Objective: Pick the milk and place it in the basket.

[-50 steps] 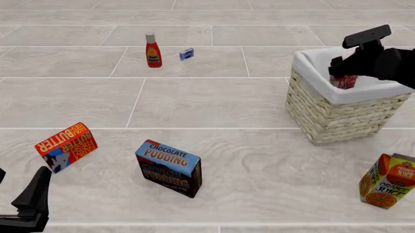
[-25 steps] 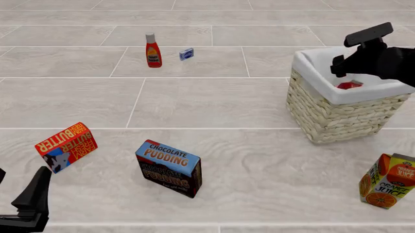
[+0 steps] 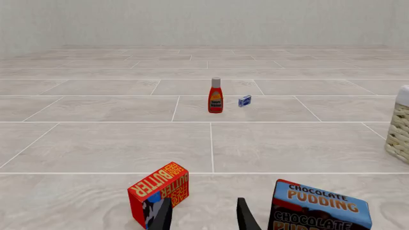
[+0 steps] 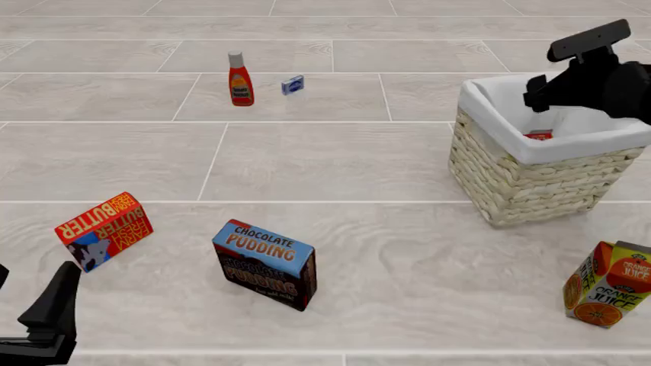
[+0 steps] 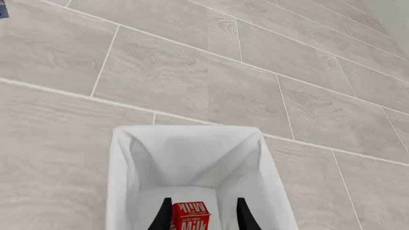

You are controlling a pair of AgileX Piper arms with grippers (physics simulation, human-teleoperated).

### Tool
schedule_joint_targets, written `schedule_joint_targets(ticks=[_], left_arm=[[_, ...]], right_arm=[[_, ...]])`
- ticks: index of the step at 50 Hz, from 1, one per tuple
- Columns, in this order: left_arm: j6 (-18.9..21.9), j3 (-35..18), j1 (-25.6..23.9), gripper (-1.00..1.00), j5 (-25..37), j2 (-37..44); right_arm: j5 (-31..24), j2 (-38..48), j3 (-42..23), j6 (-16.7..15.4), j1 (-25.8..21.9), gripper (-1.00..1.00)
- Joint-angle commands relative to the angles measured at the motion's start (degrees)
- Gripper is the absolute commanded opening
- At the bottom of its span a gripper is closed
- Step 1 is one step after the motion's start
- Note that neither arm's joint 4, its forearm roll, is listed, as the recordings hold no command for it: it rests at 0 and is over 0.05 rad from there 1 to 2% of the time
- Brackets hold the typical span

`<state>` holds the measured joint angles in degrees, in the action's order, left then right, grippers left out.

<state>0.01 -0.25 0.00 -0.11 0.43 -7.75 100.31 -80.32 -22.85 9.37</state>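
The milk (image 4: 538, 136) lies inside the wicker basket (image 4: 529, 179), with only its red top showing above the white lining. In the right wrist view the milk (image 5: 190, 218) sits on the basket's white lining (image 5: 191, 153), seen between the two fingertips. My right gripper (image 4: 537, 103) hangs open above the basket, holding nothing; it also shows in the right wrist view (image 5: 202, 211). My left gripper (image 4: 36, 274) is open and empty at the near left corner, close to the butter box. Its two fingertips also show in the left wrist view (image 3: 202, 213).
A butter box (image 4: 104, 229) and a chocolate pudding box (image 4: 264, 263) stand near left and centre. An orange juice carton (image 4: 608, 284) stands near right. A ketchup bottle (image 4: 240, 79) and a small blue box (image 4: 293, 85) stand far back.
The milk left my right gripper and dropped down into the basket. My right gripper opened and rose a little. The left arm has not moved.
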Motion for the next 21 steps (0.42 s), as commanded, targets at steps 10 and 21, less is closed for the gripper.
schedule_joint_targets(ticks=[10,21], left_arm=[[0.0,0.0,0.0,1.0,0.0,0.0],[0.0,0.0,0.0,1.0,0.0,0.0]], right_arm=[[2.5,-9.3,5.8,0.6,-1.9,1.0],[3.2,-12.6,8.0,1.2,-2.2,1.0]])
